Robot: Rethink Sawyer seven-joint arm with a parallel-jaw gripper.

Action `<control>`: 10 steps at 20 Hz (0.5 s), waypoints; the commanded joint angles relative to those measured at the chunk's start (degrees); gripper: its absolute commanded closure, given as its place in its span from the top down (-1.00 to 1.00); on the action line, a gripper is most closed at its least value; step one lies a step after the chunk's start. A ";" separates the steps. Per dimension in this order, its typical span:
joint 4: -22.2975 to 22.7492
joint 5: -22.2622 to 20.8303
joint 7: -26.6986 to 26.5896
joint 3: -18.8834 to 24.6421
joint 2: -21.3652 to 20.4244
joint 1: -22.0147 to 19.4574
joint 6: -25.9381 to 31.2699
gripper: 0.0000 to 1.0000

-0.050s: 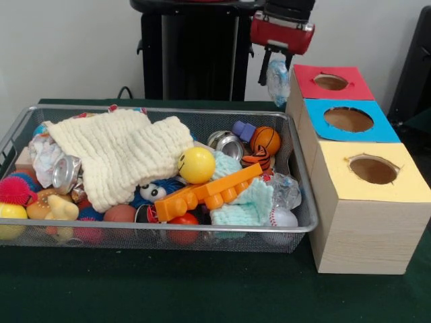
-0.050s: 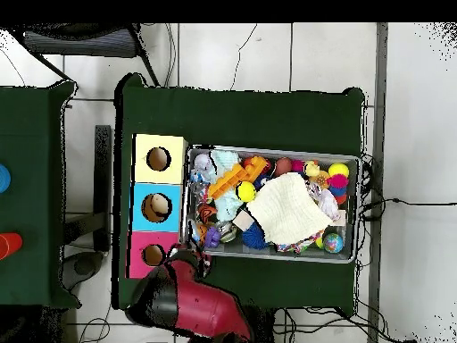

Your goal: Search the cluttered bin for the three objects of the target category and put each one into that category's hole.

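Holding: the gripper (image 1: 278, 75) hangs above the gap between the wire bin's far right corner and the pink box, pinching a crumpled clear plastic piece (image 1: 277, 81) that dangles below the fingers.
Handling: this piece looks feather-light, thin and crackly; it should crush rather than resist, and could slip or snag on a hole's cut edge. A pinch on a bunched fold, as now, seems the safest hold.
Target holes: three boxes stand in a row off the bin's right edge, each with one round hole: pink box (image 1: 331, 82) at the far end, blue box (image 1: 348, 120) in the middle, yellow box (image 1: 373, 169) nearest the table's front edge.
Bin: the wire bin (image 1: 155, 227) sits on the green table (image 1: 202, 289), packed full.
More plastic: one further crumpled clear piece (image 1: 286, 190) lies by the bin's right wall; others may be buried.
Counts, as far as visible: one cream knitted cloth (image 1: 121, 158) over the left half; one mint knitted cloth (image 1: 246, 202); one yellow smiley ball (image 1: 196, 165); one orange toy brick (image 1: 209, 192); one small basketball (image 1: 266, 140); one baseball (image 1: 283, 217); at least two crushed cans (image 1: 66, 173).
Judgement: which colour matches plastic cannot be told.
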 commanded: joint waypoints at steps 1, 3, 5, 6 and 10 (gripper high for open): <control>-12.50 4.59 15.34 -20.45 10.42 13.53 15.03 -1.00; -15.26 4.17 16.50 -24.95 13.15 18.15 18.62 -1.00; -16.96 3.35 16.88 -27.24 14.89 20.17 20.61 -1.00; -17.81 2.94 17.08 -28.39 15.76 21.19 21.61 -1.00; -21.48 1.62 17.76 -31.44 18.98 25.05 28.19 -1.00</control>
